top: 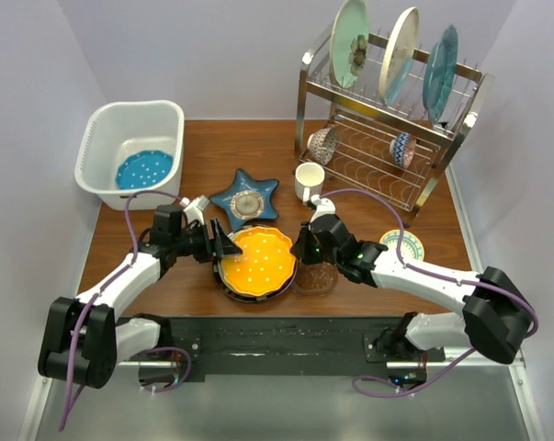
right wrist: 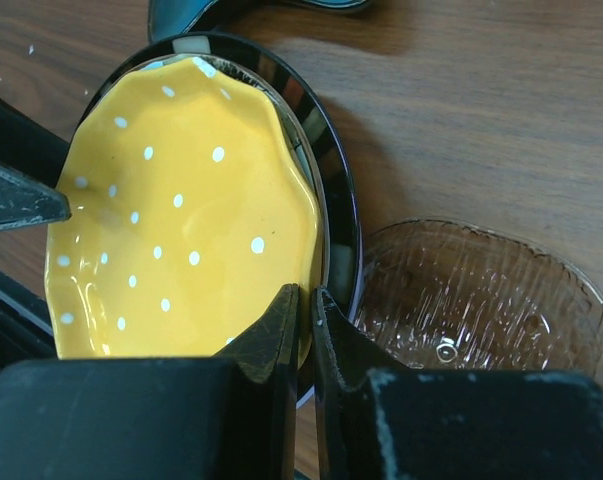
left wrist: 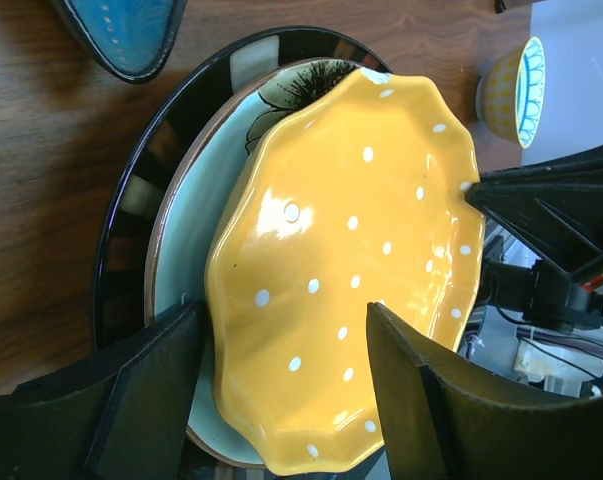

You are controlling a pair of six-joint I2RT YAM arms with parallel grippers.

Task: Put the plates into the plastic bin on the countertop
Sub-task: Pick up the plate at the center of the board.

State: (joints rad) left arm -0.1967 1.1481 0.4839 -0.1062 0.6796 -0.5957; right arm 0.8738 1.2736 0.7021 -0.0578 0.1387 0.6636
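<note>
The orange scalloped plate [top: 258, 262] with white dots is tilted on a stack of a pale green flower plate [left wrist: 211, 190] and a black-rimmed plate [left wrist: 141, 180]. My right gripper [top: 299, 246] is shut on the orange plate's right rim [right wrist: 181, 220]. My left gripper [top: 223, 246] is open, its fingers [left wrist: 161, 390] straddling the plate's left edge [left wrist: 341, 260]. The blue dotted plate [top: 144, 169] lies in the white plastic bin [top: 102, 119] at the back left. The blue star-shaped dish [top: 246, 200] sits on the countertop [top: 212, 147] behind the stack.
A clear glass bowl [top: 315, 277] sits right of the stack, close under my right gripper. A white mug [top: 309, 181] stands behind it. A wire dish rack [top: 387, 119] at the back right holds three plates and two bowls. A small yellow-patterned bowl [top: 402, 245] sits at the right.
</note>
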